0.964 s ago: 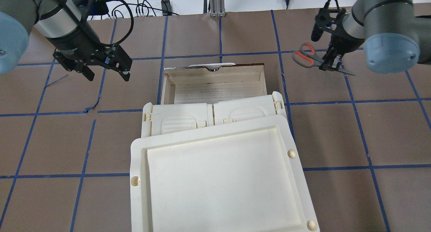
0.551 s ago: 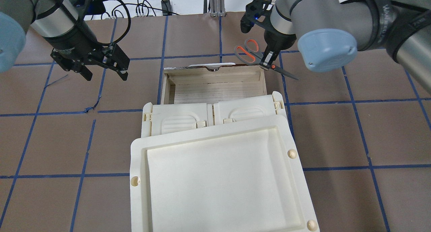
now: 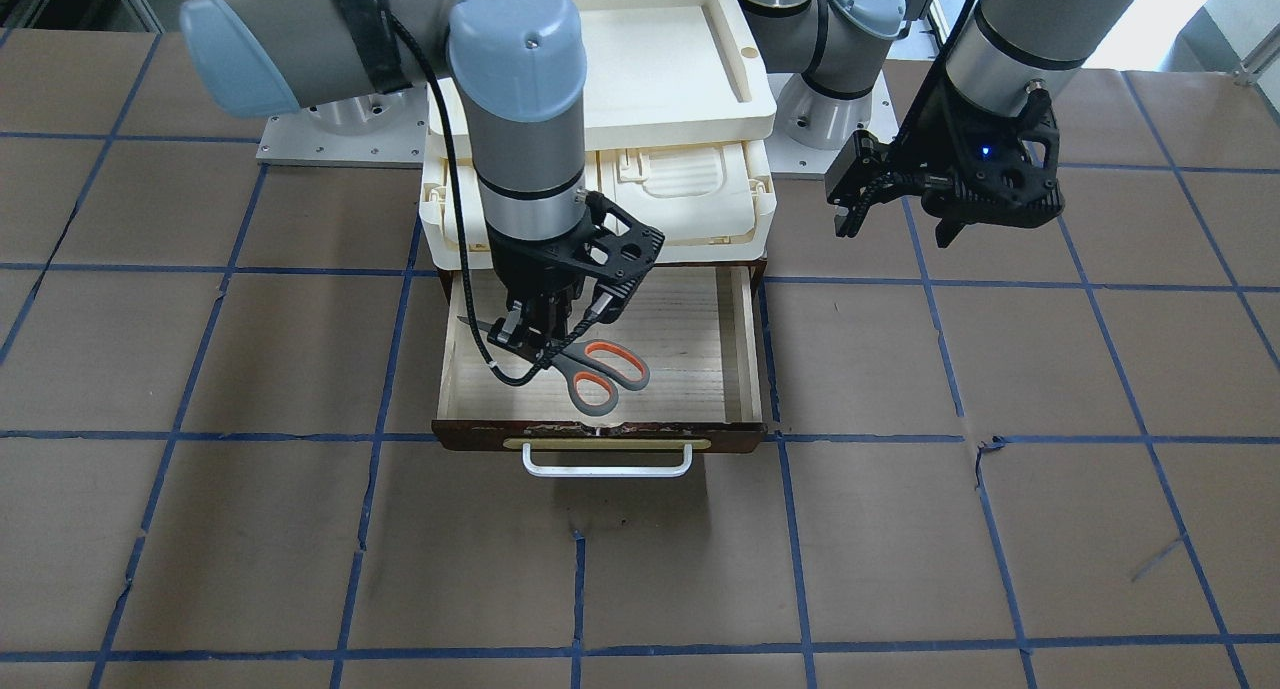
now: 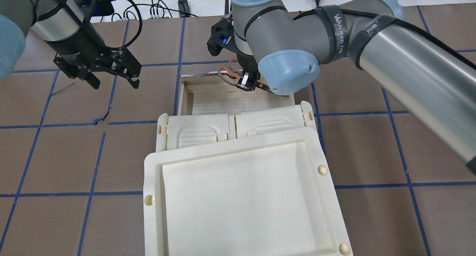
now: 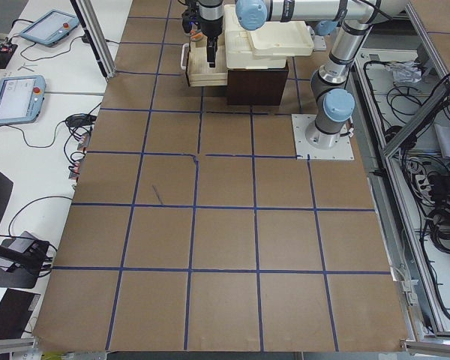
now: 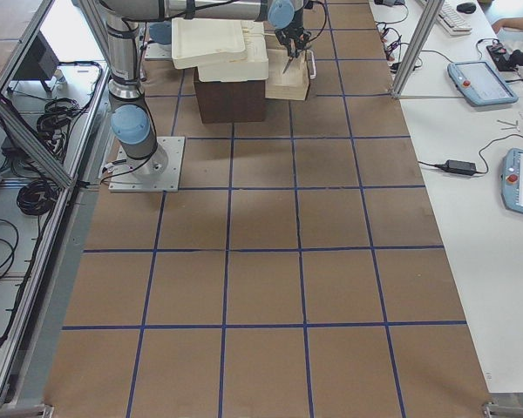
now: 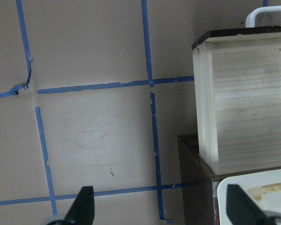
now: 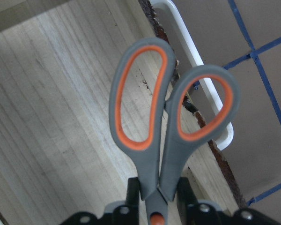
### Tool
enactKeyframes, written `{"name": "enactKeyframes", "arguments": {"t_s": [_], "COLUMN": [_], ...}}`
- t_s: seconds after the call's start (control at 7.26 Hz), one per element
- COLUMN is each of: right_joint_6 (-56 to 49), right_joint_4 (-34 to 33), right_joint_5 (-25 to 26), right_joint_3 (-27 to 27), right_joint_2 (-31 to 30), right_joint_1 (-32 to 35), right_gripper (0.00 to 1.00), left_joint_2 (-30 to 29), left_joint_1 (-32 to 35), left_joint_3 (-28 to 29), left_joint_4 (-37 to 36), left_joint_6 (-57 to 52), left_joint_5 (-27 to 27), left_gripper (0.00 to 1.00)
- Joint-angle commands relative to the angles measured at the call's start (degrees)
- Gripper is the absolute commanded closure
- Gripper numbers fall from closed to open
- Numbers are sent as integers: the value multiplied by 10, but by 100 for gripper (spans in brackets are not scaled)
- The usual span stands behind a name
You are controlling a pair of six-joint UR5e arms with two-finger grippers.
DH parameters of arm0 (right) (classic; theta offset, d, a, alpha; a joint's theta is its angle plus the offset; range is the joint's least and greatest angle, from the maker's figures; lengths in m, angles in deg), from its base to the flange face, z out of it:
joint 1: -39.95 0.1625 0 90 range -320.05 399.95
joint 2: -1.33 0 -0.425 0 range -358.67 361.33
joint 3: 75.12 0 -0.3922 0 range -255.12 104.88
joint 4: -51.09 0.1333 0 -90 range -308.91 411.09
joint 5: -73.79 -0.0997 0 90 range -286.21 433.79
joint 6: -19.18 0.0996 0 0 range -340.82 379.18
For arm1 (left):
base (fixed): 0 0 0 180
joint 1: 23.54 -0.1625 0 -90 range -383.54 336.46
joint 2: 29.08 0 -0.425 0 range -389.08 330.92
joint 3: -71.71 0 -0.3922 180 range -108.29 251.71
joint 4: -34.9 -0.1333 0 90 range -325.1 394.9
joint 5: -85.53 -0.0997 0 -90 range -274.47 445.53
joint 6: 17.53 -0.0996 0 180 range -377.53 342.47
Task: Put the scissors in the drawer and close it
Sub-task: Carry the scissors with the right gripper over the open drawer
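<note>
Overhead exterior: your right pincer (image 4: 247, 83), clamping the scissors (image 4: 226, 73), has swung over the drawer (image 4: 182, 96); release next. Left pincer (image 4: 114, 83) gapes.

- Right arm (image 4: 390, 55): silver-grey tubes, pale blue round joint caps, black strap with white lettering.
- Left arm (image 4: 55, 18): silver tube, black wrist section with small white print, black cable (image 4: 137, 10) alongside.
- Right pincer (image 3: 527, 347): black, perforated side bracket.
- Left pincer (image 4: 115, 84): black, two blunt fingers, blue light on its mount.
- Base plate (image 3: 320, 147): flat silver, small screws along edges.
</note>
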Motion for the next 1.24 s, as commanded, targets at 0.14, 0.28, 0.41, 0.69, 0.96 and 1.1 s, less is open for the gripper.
{"name": "enactKeyframes", "arguments": {"t_s": [0.14,0.28,0.41,0.69,0.96,1.1], "right_joint_6": [-106,-115,-117,-111,-112,-116], "right_joint_4": [-5,-3,-3,-10,-11,-11], "right_joint_5": [5,0,-2,-6,-24,-25], "right_joint_3": [-3,1,-1,-1,0,0], "right_joint_2": [26,31,36,43,45,50], "right_joint_1": [8,9,10,32,37,37], "right_gripper": [99,99,99,99,99,98], "left_joint_2": [0,0,0,0,-2,-1], "left_joint_1": [-2,-2,-1,-2,-3,-2], "left_joint_3": [0,0,0,-1,-10,-17], "left_joint_4": [0,0,1,5,9,8], "left_joint_6": [0,0,1,0,0,0], "left_joint_5": [-2,-2,-1,3,1,2], "left_gripper": [0,0,0,0,0,0]}}
